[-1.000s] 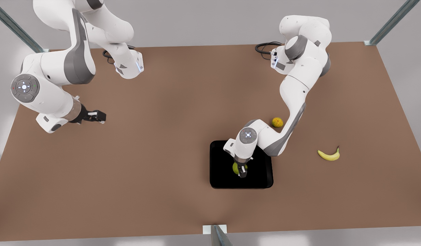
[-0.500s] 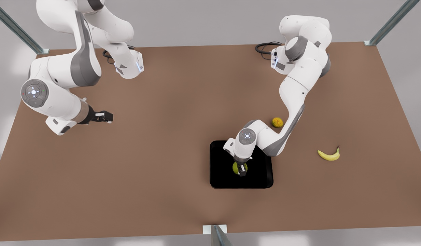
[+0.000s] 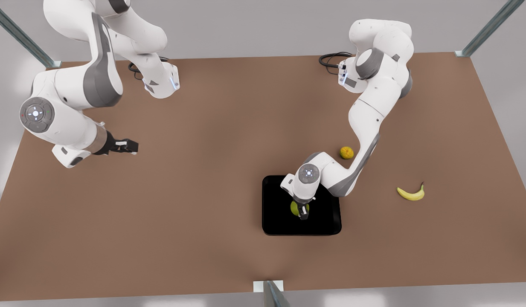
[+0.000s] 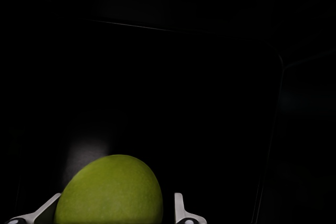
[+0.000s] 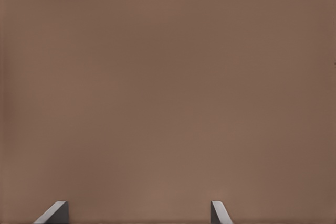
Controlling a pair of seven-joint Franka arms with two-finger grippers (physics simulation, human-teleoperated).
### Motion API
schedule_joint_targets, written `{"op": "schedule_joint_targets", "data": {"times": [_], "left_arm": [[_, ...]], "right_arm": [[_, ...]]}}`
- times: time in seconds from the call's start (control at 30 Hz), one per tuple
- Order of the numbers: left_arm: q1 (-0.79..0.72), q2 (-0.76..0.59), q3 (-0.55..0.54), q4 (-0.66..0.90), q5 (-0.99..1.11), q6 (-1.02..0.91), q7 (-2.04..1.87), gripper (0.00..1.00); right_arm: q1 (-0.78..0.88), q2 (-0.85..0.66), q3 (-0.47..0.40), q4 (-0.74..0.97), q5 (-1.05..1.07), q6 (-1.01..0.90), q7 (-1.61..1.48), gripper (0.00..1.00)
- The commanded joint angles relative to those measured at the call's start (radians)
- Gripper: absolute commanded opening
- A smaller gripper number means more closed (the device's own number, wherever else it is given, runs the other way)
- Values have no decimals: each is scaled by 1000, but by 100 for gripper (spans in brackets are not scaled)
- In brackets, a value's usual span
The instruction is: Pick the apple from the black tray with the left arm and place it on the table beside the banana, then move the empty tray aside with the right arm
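Over black tray, near its middle: left gripper down on apple. Left wrist view: apple sits between fingertips, one either side, not yet clamped; contact itself not resolvable. Fruit looks seated on tray floor, lift not yet judged begun. Key relation: banana lies on table well toward front view's right of tray, long axis roughly across the view; carry heads that way, clearing tray wall first. Small yellow-orange fruit near arm elbow. Right gripper waits far off at front view's left, fingers spread over bare table.
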Motion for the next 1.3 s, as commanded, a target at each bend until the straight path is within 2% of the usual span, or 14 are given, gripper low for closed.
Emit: {"op": "schedule_joint_targets", "data": {"times": [0.0,0.23,0.33,0.73,1.1,1.13,1.23,1.27], "left_arm": [[0,0,0,0,2,0,2,100],[2,3,4,0,3,0,12,100],[2,3,6,2,3,0,32,87],[49,-74,-55,0,-38,-158,52,85],[183,-249,-112,-171,-101,-227,74,85],[193,-269,-112,-173,-118,-242,95,84],[229,-307,-112,-211,-153,-287,118,84],[242,-326,-112,-230,-170,-308,126,84]], "right_arm": [[0,-1,-1,2,2,-2,18,100],[0,-1,2,3,-4,-3,28,100],[0,-1,-1,3,-4,-3,28,100],[0,11,-1,10,-1,-31,26,100],[8,13,8,33,-9,-32,26,100],[11,14,16,33,-7,-31,26,100],[23,51,183,31,-92,-28,63,100],[29,50,185,34,-58,-29,86,100]]}}
